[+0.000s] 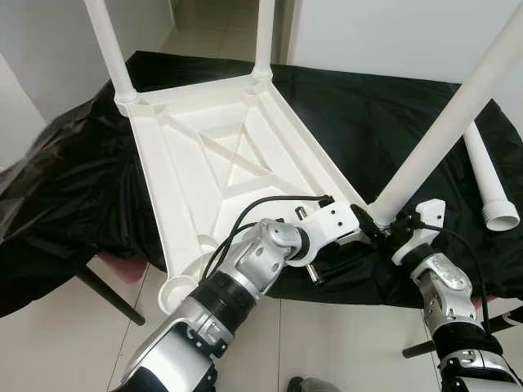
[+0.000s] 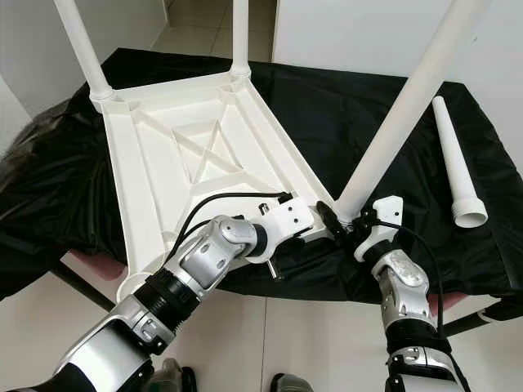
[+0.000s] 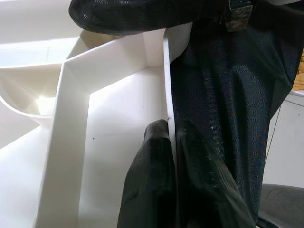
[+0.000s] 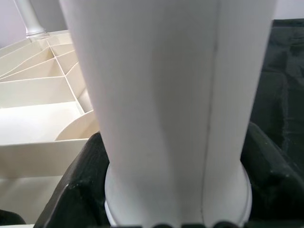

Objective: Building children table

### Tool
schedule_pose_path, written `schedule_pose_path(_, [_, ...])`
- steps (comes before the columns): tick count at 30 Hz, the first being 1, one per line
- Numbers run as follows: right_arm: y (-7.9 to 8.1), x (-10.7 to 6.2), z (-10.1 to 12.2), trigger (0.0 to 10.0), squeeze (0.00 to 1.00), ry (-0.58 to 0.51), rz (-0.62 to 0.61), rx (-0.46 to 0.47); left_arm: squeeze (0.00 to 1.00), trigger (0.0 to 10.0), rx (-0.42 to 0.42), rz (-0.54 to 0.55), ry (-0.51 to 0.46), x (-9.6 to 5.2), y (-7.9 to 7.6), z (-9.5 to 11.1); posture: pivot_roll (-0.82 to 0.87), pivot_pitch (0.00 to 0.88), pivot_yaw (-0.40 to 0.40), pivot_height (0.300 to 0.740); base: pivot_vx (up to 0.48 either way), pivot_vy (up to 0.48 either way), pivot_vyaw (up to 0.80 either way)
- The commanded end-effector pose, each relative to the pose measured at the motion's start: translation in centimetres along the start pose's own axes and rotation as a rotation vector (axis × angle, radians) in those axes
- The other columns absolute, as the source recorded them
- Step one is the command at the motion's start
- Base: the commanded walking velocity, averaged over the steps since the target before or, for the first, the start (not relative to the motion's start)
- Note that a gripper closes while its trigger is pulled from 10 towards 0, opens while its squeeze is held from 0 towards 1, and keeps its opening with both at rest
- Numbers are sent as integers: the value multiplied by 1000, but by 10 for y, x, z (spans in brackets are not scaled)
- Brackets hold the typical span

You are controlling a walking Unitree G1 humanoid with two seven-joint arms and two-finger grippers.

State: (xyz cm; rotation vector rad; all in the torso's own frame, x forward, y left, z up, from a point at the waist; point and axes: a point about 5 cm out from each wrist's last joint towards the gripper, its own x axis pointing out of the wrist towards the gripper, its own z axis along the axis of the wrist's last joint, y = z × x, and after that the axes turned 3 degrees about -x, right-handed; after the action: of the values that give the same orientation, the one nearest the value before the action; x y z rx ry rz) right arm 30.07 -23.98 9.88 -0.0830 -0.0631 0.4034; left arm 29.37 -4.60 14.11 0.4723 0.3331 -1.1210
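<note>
A white plastic table top (image 1: 221,155) lies upside down on a black cloth (image 1: 73,196). Two white legs (image 1: 110,45) (image 1: 263,37) stand in its far corners. A third leg (image 1: 445,114) leans up to the right from the near right corner, with my right gripper (image 1: 398,224) shut around its base. In the right wrist view, that leg (image 4: 166,95) rises between the black fingers (image 4: 76,190). My left gripper (image 1: 365,224) is shut on the table top's thin rim (image 3: 167,71) at the same corner. A fourth leg (image 1: 490,184) lies loose on the cloth at the right.
The near left corner socket (image 1: 176,292) of the table top holds no leg. The cloth covers a low stand with dark legs (image 1: 106,294) on a pale tiled floor (image 1: 327,343). White walls stand behind, and a doorway opens at the back.
</note>
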Motion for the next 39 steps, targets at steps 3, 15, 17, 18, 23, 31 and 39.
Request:
schedule_pose_path(3, [11,-14,-37,0,0,188,-99,71,0,10000,16,125,2,1,9,1,-12,29,3,740,0,0,0])
schedule_pose_path(15, [28,-2,-34,0,0,184,-292,131,0,10000,20,129,-6,0,9,3,-3,43,-6,740,0,0,0])
schedule_pose_path(17, [29,1,-32,0,0,179,-423,145,0,10000,18,134,-7,0,10,3,-2,44,-7,740,0,0,0])
schedule_pose_path(18, [29,1,-32,0,0,179,-423,145,0,10000,18,134,-7,0,10,3,-2,44,-7,740,0,0,0])
schedule_pose_path(23, [36,4,-26,0,0,166,-634,126,0,10000,15,139,-9,0,10,2,-1,38,-12,740,0,0,0])
schedule_pose_path(31, [56,9,-25,0,0,191,-776,130,0,10000,12,142,-16,0,11,4,-4,26,-9,740,0,0,0])
schedule_pose_path(39, [57,12,-23,10000,0,204,-760,118,0,10000,13,144,-25,1,12,7,-8,16,-10,740,0,0,0])
